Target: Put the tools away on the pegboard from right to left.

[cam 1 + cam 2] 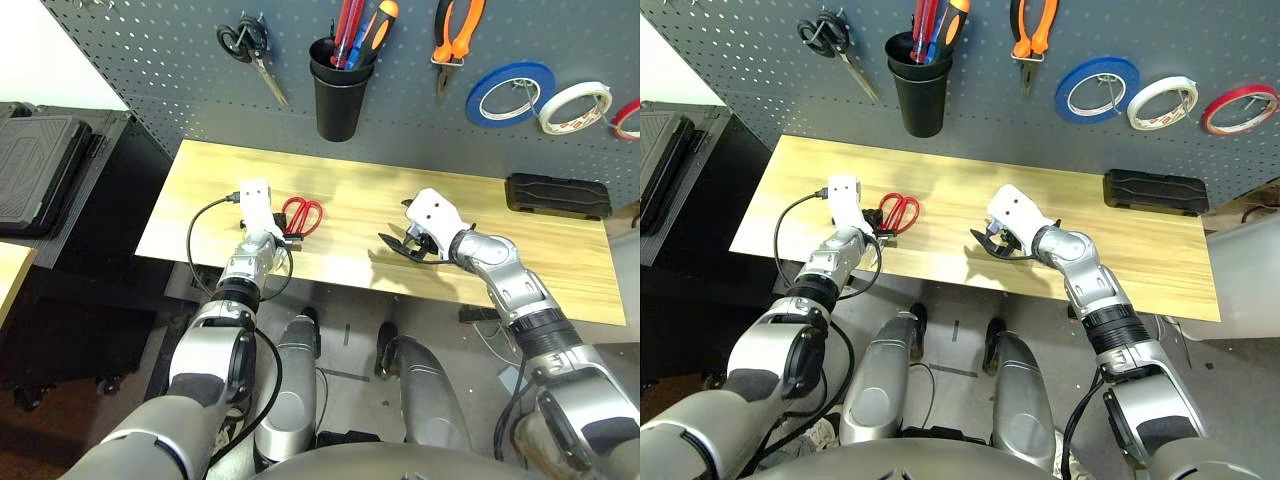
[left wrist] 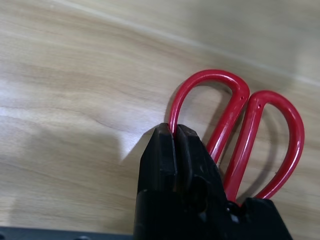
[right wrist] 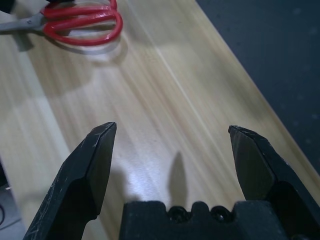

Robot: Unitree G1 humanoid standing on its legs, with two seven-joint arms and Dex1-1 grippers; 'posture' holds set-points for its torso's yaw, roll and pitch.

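The left gripper [image 2: 175, 137] has its two black fingers pressed together on one red plastic loop of the scissors [image 1: 303, 215], which lie flat on the pale wood-grain table [image 1: 560, 265] near its front left. The right gripper [image 3: 172, 135] hovers over bare wood with its wedge-shaped fingers spread wide, holding nothing. On the dark perforated pegboard [image 1: 760, 60] hang the orange-handled pliers [image 1: 1030, 30], the thin red tape ring [image 1: 1241, 108], and a black cup [image 1: 919, 85] with the screwdriver [image 1: 930, 25].
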